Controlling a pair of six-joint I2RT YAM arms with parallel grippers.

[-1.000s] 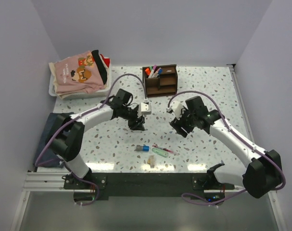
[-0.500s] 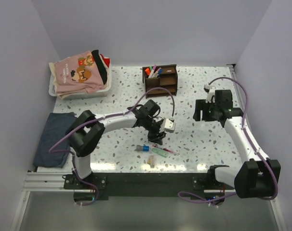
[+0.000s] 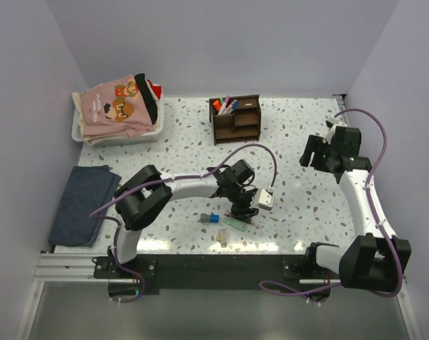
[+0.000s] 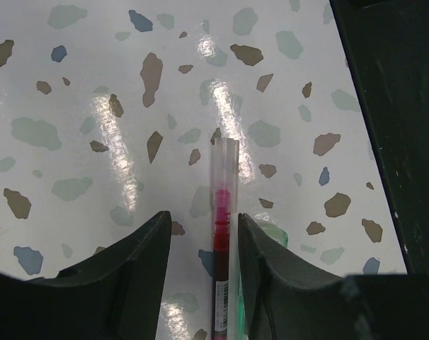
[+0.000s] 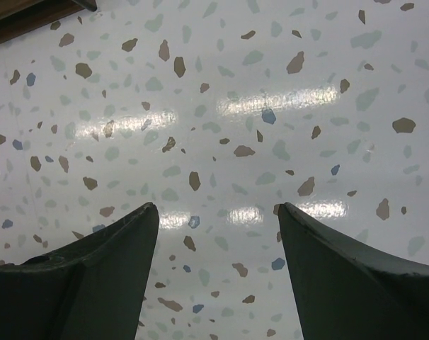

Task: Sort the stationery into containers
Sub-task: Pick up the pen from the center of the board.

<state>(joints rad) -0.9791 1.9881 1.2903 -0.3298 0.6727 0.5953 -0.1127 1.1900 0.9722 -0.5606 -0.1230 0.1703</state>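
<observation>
Currently the left end effector [image 4: 202, 230] hangs low over the near middle of the desk [image 3: 179, 142], jaws parted and straddling the pink pen [image 4: 225, 205], which lies flat just beside the mint green marker [image 3: 236, 224], so the step in hand looks like picking up that pen. Next it likely has to clench on the barrel, lift clear of the marker and carry the pen to the dark wooden organizer [image 3: 236, 119] at the far side. Well to the right, the right end effector [image 5: 216, 212] hovers released and empty.
</observation>
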